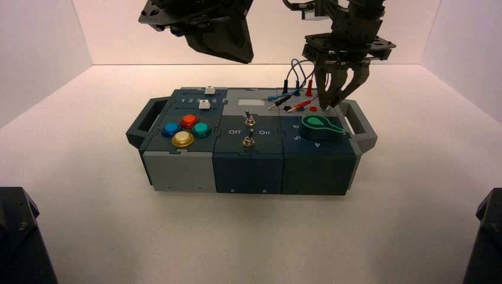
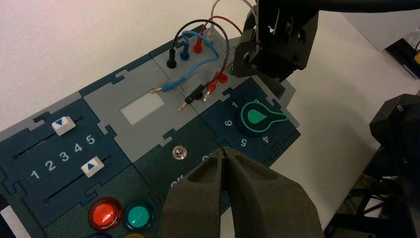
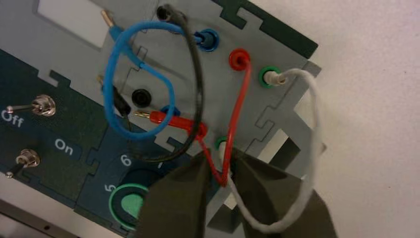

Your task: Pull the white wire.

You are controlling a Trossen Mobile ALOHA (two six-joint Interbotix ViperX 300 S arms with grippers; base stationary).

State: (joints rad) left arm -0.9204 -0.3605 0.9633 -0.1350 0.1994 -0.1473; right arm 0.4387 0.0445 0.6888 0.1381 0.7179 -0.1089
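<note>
1. The thin, limp white wire point(image 3: 313, 124) loops off the box's right rear corner. One pale plug sits in a green-ringed socket point(image 3: 267, 77); the other end runs to a second green socket just at my right claw.
2. I judge it light, soft and slippery along the cord, so I would grip the stiff plug body, not the loop, and pull straight out of the socket.
3. My right gripper point(image 3: 223, 173) hangs over that near plug, its dark padded fingers point(image 3: 270, 193) parted only narrowly. The red wire point(image 3: 237, 114) also passes through the gap; I cannot tell that anything is firmly pinched.
4. The risk is dragging the red lead along.
5. The left gripper point(image 2: 225, 163) hovers above the toggle switches point(image 1: 249, 130), pads pressed together, empty.
6. The green pointer knob point(image 1: 319, 125) sits just in front of the sockets.
</note>
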